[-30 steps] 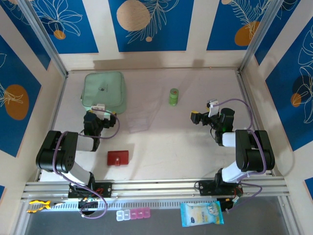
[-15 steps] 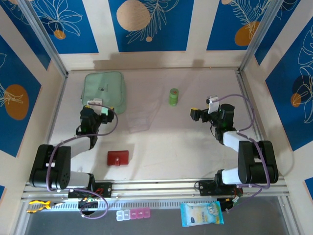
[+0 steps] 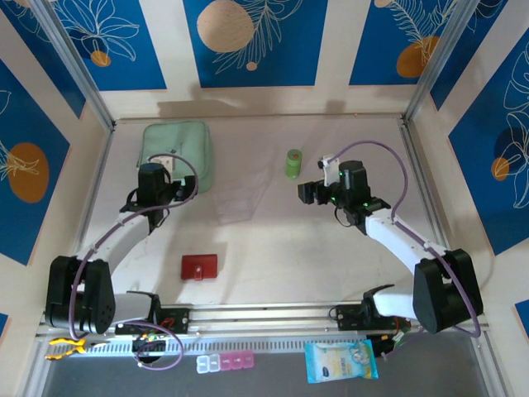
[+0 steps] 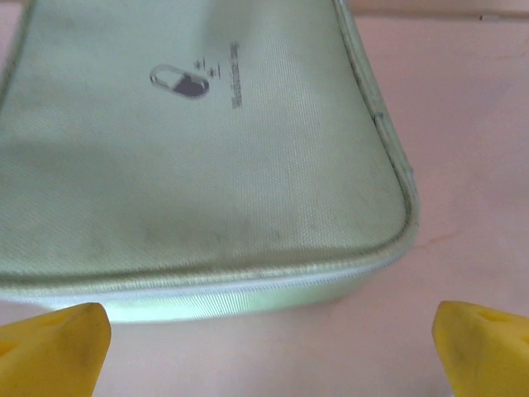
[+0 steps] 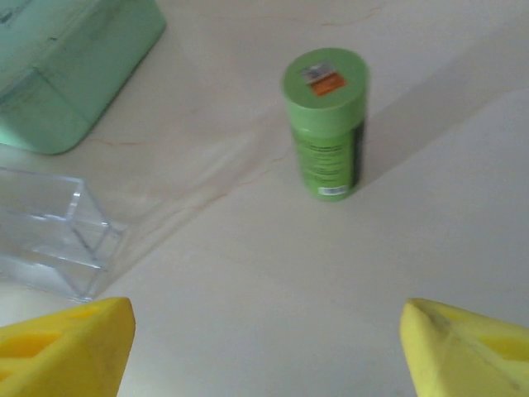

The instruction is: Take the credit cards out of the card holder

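From above, the closed red card holder (image 3: 199, 266) lies on the table (image 3: 331, 248) near the front edge. It is well apart from the left gripper (image 3: 162, 177) at the green pouch (image 3: 175, 145) and the right gripper (image 3: 308, 192) beside a green bottle (image 3: 293, 163). The left wrist camera adds the pouch's printed pill logo (image 4: 178, 81) and yellow fingertips (image 4: 50, 347) spread wide, empty. The right wrist camera shows that gripper's fingertips (image 5: 62, 347) also wide apart, holding nothing, plus a clear box (image 5: 50, 236).

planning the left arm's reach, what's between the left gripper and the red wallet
nothing, just bare table between the left gripper and the wallet, as the top view shows
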Robot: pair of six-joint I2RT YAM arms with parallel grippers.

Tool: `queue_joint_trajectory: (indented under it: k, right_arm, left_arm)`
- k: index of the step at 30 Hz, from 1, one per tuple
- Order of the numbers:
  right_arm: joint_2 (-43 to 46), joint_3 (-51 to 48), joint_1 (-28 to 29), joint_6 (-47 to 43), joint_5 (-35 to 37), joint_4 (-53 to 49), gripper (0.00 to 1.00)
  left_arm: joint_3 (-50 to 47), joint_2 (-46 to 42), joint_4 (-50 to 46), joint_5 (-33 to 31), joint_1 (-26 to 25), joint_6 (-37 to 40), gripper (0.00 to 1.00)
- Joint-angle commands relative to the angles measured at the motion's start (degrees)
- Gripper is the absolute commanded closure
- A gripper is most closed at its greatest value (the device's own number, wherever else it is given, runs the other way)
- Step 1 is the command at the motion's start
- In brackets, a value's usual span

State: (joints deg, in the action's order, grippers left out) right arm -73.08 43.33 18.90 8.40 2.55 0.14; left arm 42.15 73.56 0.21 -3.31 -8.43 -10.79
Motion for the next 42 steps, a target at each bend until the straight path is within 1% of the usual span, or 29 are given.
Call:
queue_joint_trajectory:
  k: [1,4,8,10,15,17,21,26,29,33,42]
  right_arm:
    - [-2.85,5.24,3.29,6.91,2.85,-10.72,0.20]
    - [-7.00,10.06,6.46,10.90,3.48,-15.17,0.26]
    - [-13.35,16.80,10.34,14.23,2.69,-19.80,0.36]
    - [-16.52,19.98,12.38,15.18,2.25,-21.75,0.39]
    - [-23.56,26.64,17.31,17.55,4.74,-24.71,0.43]
    - [-26.45,29.29,18.57,18.99,5.05,-25.89,0.47]
    - [-30.65,33.22,20.53,21.41,6.53,-27.79,0.53]
    - [-34.84,37.15,22.60,22.26,7.62,-29.43,0.60]
    - [-36.55,39.04,23.09,22.02,6.67,-30.06,0.62]
    - [-38.22,40.94,23.86,22.25,5.91,-30.64,0.64]
    - [-42.15,44.75,24.71,23.75,6.13,-31.45,0.67]
  left_arm:
    - [4.05,-1.22,-14.45,4.09,-0.33,-5.75,0.01]
    - [6.95,-1.64,-20.22,6.50,-0.30,-6.44,0.01]
    - [11.66,-1.58,-28.89,7.09,-0.10,-4.90,0.00]
    - [13.54,-1.63,-31.99,7.56,0.23,-3.75,0.00]
    - [15.30,-1.09,-35.82,8.18,2.37,-1.06,0.00]
    - [16.03,-0.78,-37.13,9.19,3.34,-0.42,0.00]
    - [15.59,-1.61,-36.64,9.60,4.49,1.00,0.00]
    - [14.39,-2.03,-34.92,9.42,5.82,1.30,0.00]
    - [14.12,-2.00,-34.14,10.65,6.82,1.06,0.00]
    - [14.16,-1.72,-34.29,11.06,7.62,0.91,0.00]
    - [13.55,-3.52,-33.87,9.20,8.21,0.66,0.00]
